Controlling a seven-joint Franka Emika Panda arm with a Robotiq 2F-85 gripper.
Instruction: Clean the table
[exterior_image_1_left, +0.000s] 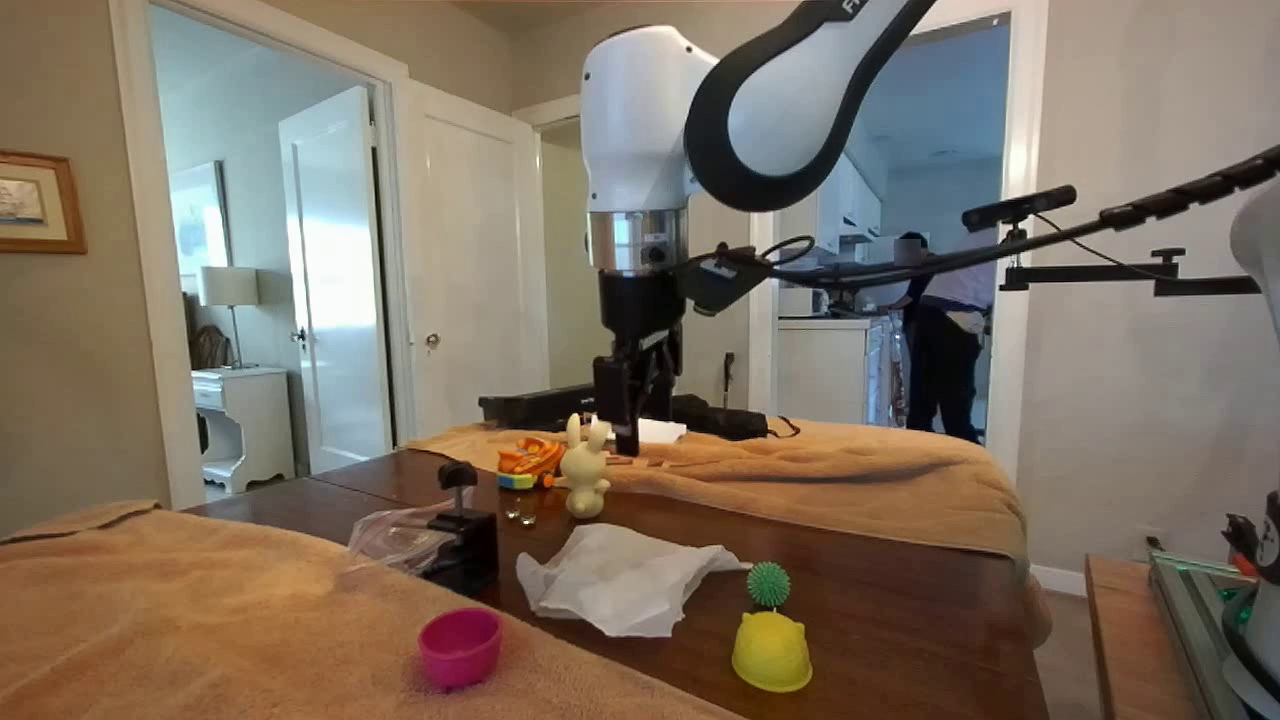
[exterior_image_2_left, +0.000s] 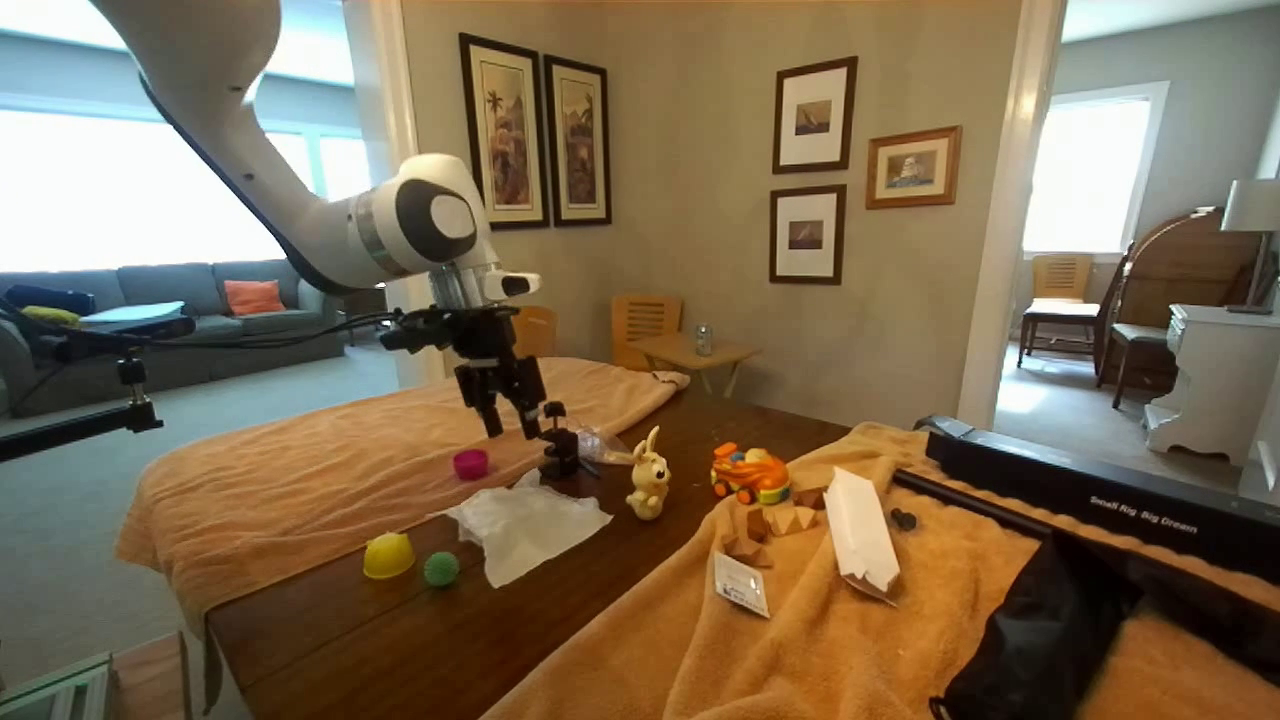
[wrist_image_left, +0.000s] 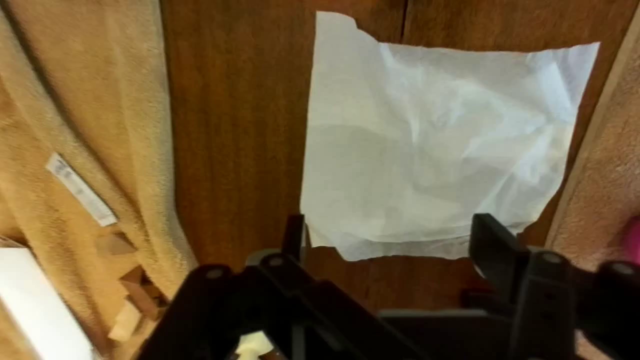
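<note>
Gripper (exterior_image_2_left: 513, 431) in the air over the table (exterior_image_2_left: 330, 650), jaws spread apart, nothing held. Table is the dark glossy wood showing between two tan towels (exterior_image_1_left: 250, 610); on it, white sheet (wrist_image_left: 425, 150) mid-table, yellow cup (exterior_image_1_left: 772, 652) and green spiky ball (exterior_image_1_left: 769, 585) near one corner of the sheet, cream rabbit (exterior_image_2_left: 649, 487) and black clamp (exterior_image_2_left: 560, 452) off its opposite edge. Step in hand reads as lining up on the sheet, to lift it off or wipe with it; no contact yet. Wrist view puts the sheet's near edge between the jaws, but height is hard to judge there, so descend slowly. Best bet: go forward over a raised crease, not the flat part, close gently, stop just short of pressing into the wood. Rabbit and clamp look close under the gripper; dropping straight down here could knock either, so shift toward the sheet's middle first. Sheet looks thin, may slip or tear if only the rim gets pinched. After gripping, lift straight up before going sideways, else a trailing corner could sweep the ball or cup along.
</note>
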